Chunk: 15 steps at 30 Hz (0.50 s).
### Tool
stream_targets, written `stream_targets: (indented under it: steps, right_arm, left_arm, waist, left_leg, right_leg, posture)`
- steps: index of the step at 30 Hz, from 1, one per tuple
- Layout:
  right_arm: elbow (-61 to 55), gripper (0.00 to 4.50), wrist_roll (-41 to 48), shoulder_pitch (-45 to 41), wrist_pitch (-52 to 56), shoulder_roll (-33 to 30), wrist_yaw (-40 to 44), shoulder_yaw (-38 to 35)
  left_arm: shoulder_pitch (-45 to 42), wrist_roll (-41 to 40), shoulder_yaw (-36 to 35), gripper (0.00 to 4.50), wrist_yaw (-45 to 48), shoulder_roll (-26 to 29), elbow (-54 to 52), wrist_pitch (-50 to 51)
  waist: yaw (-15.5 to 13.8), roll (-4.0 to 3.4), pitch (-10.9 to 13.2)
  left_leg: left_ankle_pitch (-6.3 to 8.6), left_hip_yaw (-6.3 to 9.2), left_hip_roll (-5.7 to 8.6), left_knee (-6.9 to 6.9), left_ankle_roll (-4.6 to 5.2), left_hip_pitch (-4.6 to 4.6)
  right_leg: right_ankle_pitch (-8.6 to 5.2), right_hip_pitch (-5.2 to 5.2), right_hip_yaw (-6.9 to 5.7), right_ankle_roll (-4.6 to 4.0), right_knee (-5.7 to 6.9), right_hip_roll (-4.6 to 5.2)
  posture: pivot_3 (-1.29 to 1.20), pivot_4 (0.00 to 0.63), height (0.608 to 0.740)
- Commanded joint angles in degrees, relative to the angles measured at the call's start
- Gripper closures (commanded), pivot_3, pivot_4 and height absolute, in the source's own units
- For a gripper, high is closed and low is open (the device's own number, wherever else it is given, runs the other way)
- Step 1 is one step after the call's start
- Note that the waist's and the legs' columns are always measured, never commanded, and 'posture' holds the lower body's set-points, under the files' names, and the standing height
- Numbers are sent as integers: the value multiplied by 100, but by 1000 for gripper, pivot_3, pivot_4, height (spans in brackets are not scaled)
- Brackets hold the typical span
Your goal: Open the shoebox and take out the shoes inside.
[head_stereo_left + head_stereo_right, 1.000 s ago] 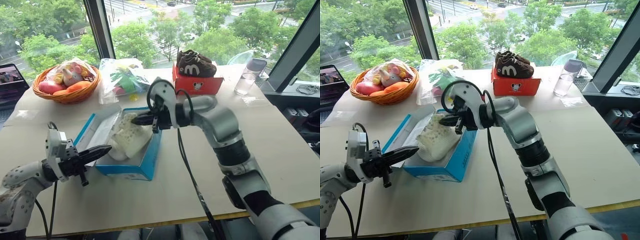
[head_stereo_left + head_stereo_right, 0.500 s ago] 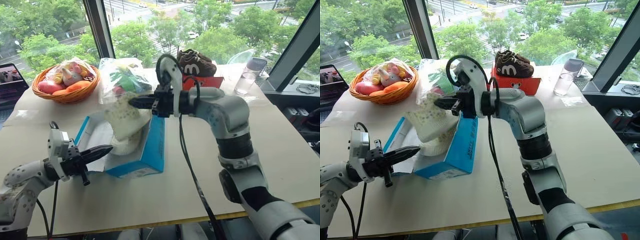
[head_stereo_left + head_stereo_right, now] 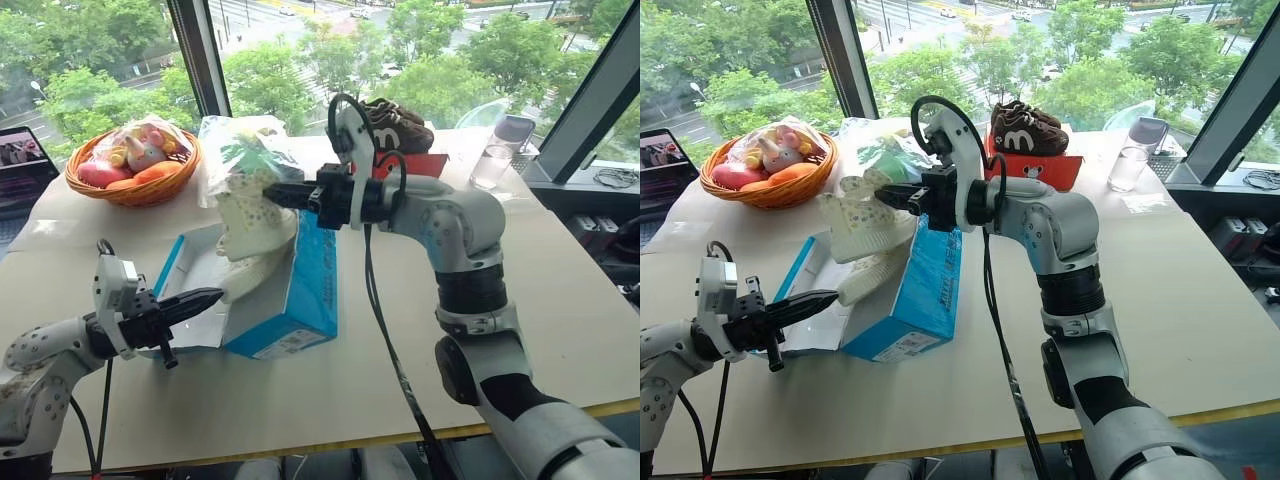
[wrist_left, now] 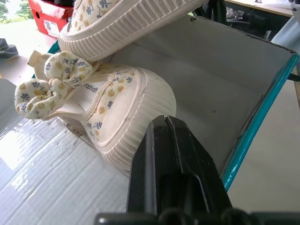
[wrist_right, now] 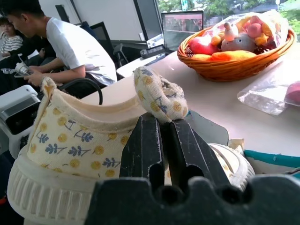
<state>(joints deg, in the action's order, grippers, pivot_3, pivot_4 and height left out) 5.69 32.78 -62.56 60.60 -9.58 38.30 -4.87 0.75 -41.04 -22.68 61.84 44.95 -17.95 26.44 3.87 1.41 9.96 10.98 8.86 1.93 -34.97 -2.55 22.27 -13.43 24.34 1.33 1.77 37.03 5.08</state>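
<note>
A pale, matte worktop (image 3: 560,300) stands against tall windows that look out on green trees and a street below. In the right wrist view, people sit at desks with monitors beyond the worktop's edge.

One blue shoebox (image 3: 305,290) lies open near the middle of the worktop, tipped up on its side, its white interior facing the left arm. There are two cream shoes. One shoe (image 3: 865,225) hangs above the box, pinched at its upper edge by the right end effector (image 3: 898,196), whose fingers are pressed tight on the fabric just beside the bow. The other shoe (image 4: 112,112) rests at the box's mouth, partly on the flattened lid.

The left end effector (image 3: 200,298) is fully closed and holds nothing; it hovers just beside the open box, pointing at the lower shoe.

Further back stand one wicker basket (image 3: 130,185) of toys, one clear bag (image 3: 245,150) of coloured items, one red box (image 3: 1035,165) carrying a pair of brown shoes (image 3: 1025,128), and one clear bottle (image 3: 495,150). A laptop (image 3: 22,160) sits at the far left edge.
</note>
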Motion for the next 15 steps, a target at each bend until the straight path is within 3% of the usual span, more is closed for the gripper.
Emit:
stream_targets:
  steps: [1,9,15]
  right_arm:
    - [-173,4481,198,-240,-37,-210,-58,-245]
    - [-275,4481,200,30,0,-672,-115,-264]
    - [-559,4481,738,-22,217,-762,-163,-683]
  left_arm:
    - [-156,-196,-192,4500,44,181,-228,-7]
    - [-235,-782,-609,4500,47,486,-605,350]
    - [-110,-861,-732,4500,98,494,-533,335]
  waist:
    - [0,0,0]
    - [-1,-3,4]
    - [11,-26,21]
  left_leg:
    - [0,0,0,0,0,0]
    - [0,0,0,-1,0,2]
    - [0,-1,-1,0,1,2]
  right_leg:
    - [0,0,0,0,0,0]
    - [-1,-1,0,2,-1,0]
    - [-3,0,1,4,0,-1]
  posture:
    - [0,150,740]
    - [0,150,740]
    - [0,150,740]
